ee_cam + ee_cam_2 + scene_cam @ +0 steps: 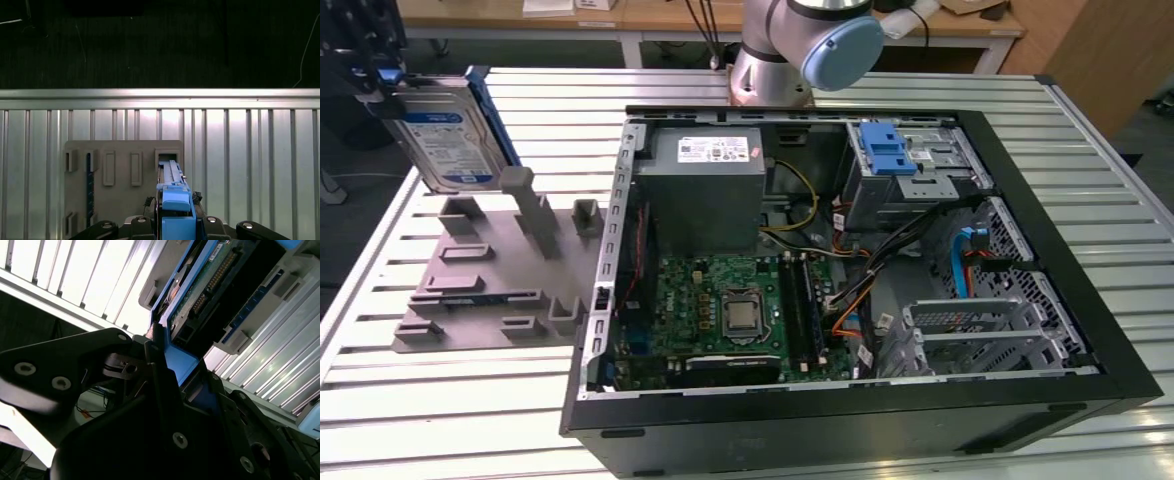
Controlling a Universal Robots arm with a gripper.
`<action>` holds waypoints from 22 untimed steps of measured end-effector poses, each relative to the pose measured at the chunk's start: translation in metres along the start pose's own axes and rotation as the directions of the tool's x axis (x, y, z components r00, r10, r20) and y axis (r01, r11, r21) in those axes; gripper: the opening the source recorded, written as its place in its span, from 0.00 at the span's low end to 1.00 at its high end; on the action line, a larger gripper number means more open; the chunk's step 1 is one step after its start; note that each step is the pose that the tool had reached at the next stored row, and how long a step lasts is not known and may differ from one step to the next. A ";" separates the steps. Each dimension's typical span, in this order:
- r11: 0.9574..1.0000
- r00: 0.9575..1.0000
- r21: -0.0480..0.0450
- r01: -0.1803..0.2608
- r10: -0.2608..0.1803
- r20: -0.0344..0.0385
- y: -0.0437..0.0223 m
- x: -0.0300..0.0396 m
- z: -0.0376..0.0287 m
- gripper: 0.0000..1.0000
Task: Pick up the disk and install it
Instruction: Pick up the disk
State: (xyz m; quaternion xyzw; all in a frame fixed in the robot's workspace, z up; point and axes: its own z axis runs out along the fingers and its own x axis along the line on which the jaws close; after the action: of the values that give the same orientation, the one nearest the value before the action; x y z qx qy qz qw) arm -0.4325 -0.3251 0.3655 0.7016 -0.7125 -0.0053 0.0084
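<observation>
The disk (444, 142), a silver drive with a white-and-blue label and a blue carrier frame, hangs upright above the grey fixture plate (480, 290) at the exterior view's left. My gripper (376, 78) is shut on its upper end. In the first wrist view the blue frame of the disk (175, 202) sits between the dark fingers of the gripper (175, 222), over the fixture plate (125, 165). The second wrist view shows the green circuit-board underside of the disk (210, 290) clamped in the gripper (162, 352).
An open computer case (1067, 395) lies in the middle of the slatted metal table (467, 420), with a grey power supply (707, 190), a green motherboard (727, 320) and a drive bay with a blue ribbed latch (886, 148). The arm's base (781, 60) stands behind the case.
</observation>
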 end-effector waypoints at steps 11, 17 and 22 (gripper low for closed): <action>1.000 1.000 0.000 0.000 0.000 0.000 0.0000 0.0000 -0.0028 0.36; 1.000 1.000 0.000 0.000 0.000 0.000 0.0001 0.0000 -0.0048 0.36; 1.000 1.000 0.000 0.000 0.000 0.000 0.0001 0.0000 -0.0067 0.36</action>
State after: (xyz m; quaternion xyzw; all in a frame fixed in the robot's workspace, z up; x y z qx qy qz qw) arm -0.4325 -0.3251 0.3722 0.7016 -0.7125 -0.0053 0.0084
